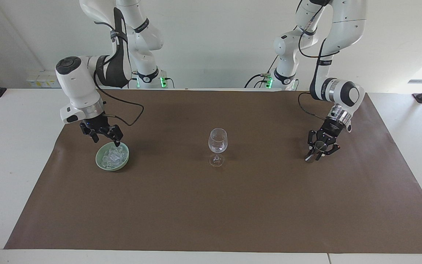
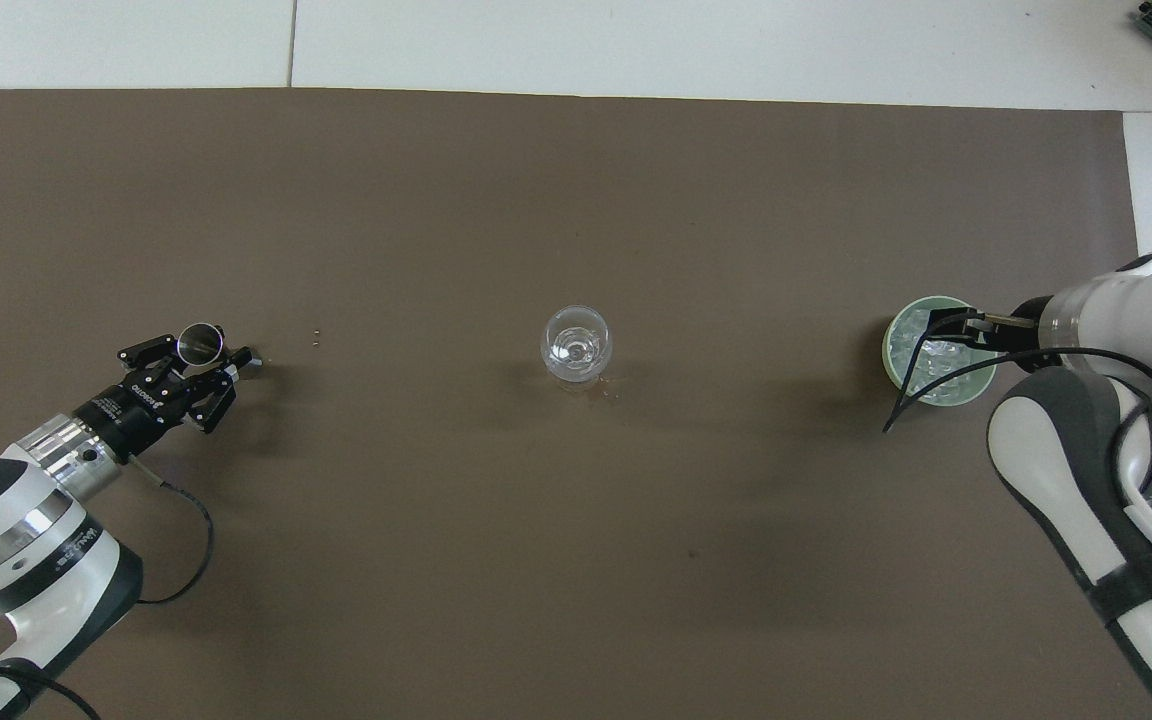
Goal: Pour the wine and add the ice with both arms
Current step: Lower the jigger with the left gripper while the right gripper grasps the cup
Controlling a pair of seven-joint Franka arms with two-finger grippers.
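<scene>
A stemmed glass (image 1: 218, 141) stands mid-mat with a little clear liquid in it; it also shows in the overhead view (image 2: 576, 345). A pale green bowl (image 1: 99, 164) toward the right arm's end holds the ice (image 1: 110, 156), a heap of clear chunks. My right gripper (image 1: 105, 139) is open, well above the bowl, its fingertips clear of the ice. In the overhead view it (image 2: 951, 335) covers part of the bowl (image 2: 891, 348). My left gripper (image 1: 319, 148) is partly open around a small metal jigger (image 2: 201, 342), held tilted just above the mat.
A brown paper mat (image 1: 211, 205) covers the white table. A few small droplets (image 2: 608, 393) lie on the mat beside the glass, and two tiny specks (image 2: 316, 340) lie near the jigger.
</scene>
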